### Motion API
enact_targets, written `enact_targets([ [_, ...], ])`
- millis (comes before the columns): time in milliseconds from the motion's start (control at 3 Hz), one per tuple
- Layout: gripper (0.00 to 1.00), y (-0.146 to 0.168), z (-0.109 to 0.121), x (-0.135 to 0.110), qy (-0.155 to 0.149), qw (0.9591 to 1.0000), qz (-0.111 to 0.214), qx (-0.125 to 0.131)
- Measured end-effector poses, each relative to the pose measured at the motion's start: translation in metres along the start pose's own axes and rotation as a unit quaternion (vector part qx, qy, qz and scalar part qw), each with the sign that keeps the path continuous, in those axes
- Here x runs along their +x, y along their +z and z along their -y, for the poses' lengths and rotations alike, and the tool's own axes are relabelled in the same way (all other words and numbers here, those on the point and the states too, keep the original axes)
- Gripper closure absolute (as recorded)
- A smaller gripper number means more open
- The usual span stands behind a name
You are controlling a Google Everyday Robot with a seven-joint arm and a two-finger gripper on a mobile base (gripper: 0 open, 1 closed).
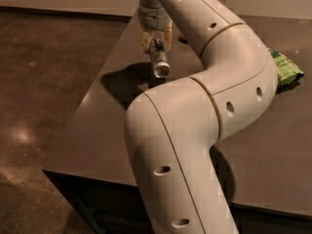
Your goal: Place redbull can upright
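The redbull can (159, 61) is a slim silver can, held tilted with one shiny end facing the camera and downward, above the dark table (97, 130). My gripper (156, 39) comes down from the top of the camera view at the far left part of the table. It is shut on the can's upper part, with a yellowish finger (145, 40) on either side. The can's shadow lies on the table to its left. My large white arm fills the middle of the view and hides much of the table behind it.
A green snack bag (287, 72) lies at the right of the table, partly behind my arm. The table's left edge runs diagonally close to the can, with brown floor (44, 82) beyond it. The table's front edge is near the bottom.
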State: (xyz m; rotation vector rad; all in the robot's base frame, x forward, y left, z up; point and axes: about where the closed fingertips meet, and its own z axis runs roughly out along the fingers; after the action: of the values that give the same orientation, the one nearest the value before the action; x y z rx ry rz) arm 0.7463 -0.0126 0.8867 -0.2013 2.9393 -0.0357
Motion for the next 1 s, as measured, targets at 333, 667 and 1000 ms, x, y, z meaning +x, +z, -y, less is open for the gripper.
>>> enact_targets([
  [333,1.00,-0.033,-0.022,0.002,-0.089,0.9934,0.039,-0.061],
  [667,1.00,-0.057,-0.035,0.007,-0.161,0.9746,0.085,-0.130],
  [1000,1.00,-0.070,-0.036,0.013,-0.201,0.9521,0.137,-0.185],
])
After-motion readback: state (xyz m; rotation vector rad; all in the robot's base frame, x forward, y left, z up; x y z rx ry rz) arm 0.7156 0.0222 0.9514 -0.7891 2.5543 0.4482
